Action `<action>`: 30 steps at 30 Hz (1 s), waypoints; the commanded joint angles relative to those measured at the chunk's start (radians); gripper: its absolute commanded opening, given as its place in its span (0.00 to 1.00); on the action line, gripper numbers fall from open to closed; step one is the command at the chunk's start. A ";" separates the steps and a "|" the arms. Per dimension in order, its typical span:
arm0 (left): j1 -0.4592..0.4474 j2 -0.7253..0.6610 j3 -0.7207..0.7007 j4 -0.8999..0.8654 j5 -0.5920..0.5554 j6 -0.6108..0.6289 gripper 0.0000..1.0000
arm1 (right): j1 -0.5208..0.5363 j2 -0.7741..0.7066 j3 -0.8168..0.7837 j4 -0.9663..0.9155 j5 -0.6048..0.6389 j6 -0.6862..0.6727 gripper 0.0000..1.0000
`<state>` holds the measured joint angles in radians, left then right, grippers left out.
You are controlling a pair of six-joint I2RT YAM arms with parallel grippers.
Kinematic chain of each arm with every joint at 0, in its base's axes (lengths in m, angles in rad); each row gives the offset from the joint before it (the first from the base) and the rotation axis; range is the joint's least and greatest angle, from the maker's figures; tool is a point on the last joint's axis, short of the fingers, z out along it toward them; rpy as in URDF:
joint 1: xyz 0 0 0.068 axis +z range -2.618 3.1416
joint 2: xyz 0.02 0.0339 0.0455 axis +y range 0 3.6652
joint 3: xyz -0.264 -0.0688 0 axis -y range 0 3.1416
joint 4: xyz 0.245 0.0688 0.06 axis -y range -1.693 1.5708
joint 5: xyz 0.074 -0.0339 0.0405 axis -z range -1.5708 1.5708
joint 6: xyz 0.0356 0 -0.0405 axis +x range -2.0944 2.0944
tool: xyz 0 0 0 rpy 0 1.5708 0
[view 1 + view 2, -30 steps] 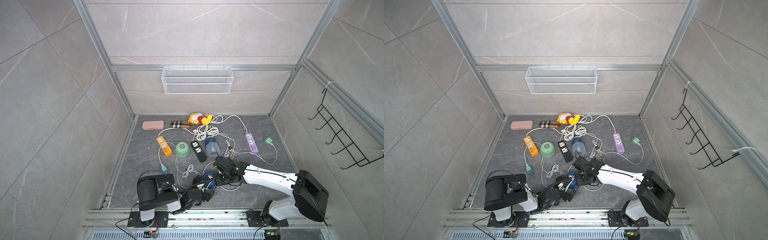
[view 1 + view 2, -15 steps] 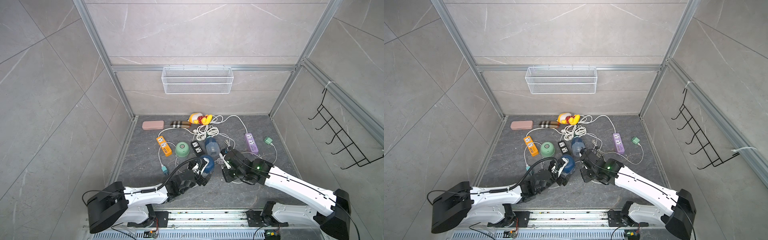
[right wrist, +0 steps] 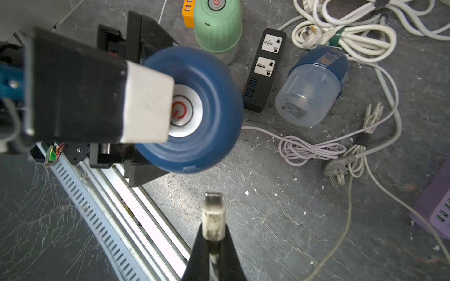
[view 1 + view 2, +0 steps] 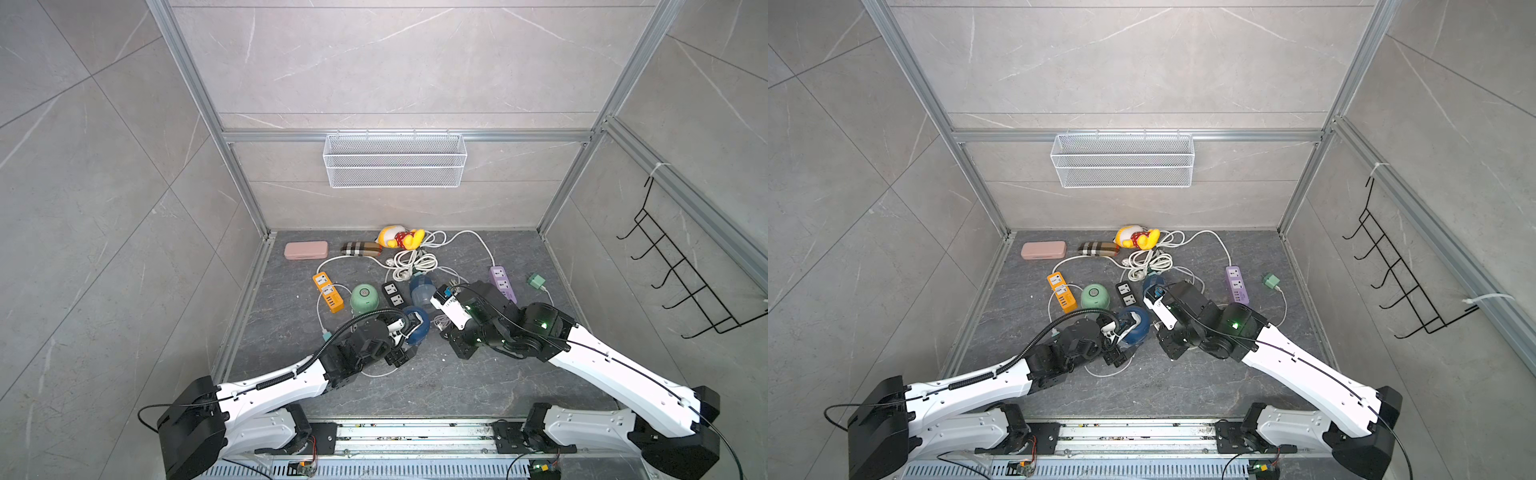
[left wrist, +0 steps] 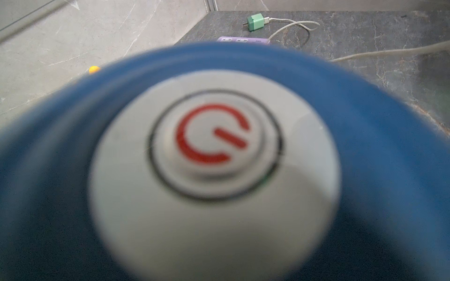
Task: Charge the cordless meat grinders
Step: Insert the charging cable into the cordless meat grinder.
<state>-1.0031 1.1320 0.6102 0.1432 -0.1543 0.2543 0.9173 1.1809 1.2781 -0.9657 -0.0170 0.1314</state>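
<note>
Right wrist view: my left tool (image 4: 409, 338) clamps the dark blue dome-shaped plastic grinder (image 3: 214, 80) across its ribbed sides, tipped sideways near the front of the tabletop (image 3: 267, 206). I judge it light, hard and slippery. My right tool (image 3: 213, 233) pinches a white cable plug (image 3: 213, 214).

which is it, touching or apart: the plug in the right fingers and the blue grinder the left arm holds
Apart. The right wrist view shows bare floor between the plug tip and the blue grinder.
</note>
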 commanded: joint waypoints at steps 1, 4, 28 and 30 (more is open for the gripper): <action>0.007 -0.021 0.054 0.048 0.002 0.059 0.51 | 0.005 0.029 0.048 -0.074 -0.049 -0.056 0.00; 0.007 -0.025 0.057 0.052 0.007 0.066 0.50 | 0.006 0.050 0.064 -0.099 -0.062 -0.074 0.00; 0.007 -0.040 0.057 0.048 0.022 0.074 0.49 | 0.005 0.148 0.098 -0.122 -0.087 -0.088 0.00; 0.006 -0.039 0.056 0.049 0.020 0.072 0.49 | 0.006 0.148 0.097 -0.122 -0.087 -0.090 0.00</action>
<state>-1.0004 1.1294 0.6117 0.1364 -0.1463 0.3119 0.9173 1.3205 1.3495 -1.0622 -0.0875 0.0551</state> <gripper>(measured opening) 0.882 0.071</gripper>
